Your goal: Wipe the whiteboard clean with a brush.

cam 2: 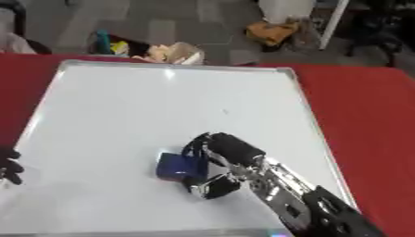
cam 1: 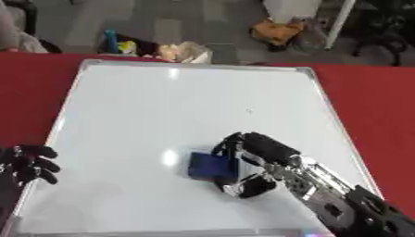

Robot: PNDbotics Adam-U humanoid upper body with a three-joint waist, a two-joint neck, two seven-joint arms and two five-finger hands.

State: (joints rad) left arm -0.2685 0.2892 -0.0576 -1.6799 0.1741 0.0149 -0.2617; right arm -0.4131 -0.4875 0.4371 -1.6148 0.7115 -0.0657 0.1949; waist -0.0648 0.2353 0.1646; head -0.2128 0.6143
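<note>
**Right hand on brush, lower middle of board**

We found the right hand (cam 1: 258,159) curled round the blue brush (cam 1: 209,165), which lay flat on the whiteboard (cam 1: 170,106) in its lower middle part. The board rested on a red table (cam 1: 374,102) and looked white all over. The left hand (cam 1: 26,165) hovered over the board's lower left edge, fingers curled, holding nothing.

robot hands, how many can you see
2. The right hand is on the whiteboard, curled round the blue brush. The left hand hovers over the board's lower left edge.
</note>
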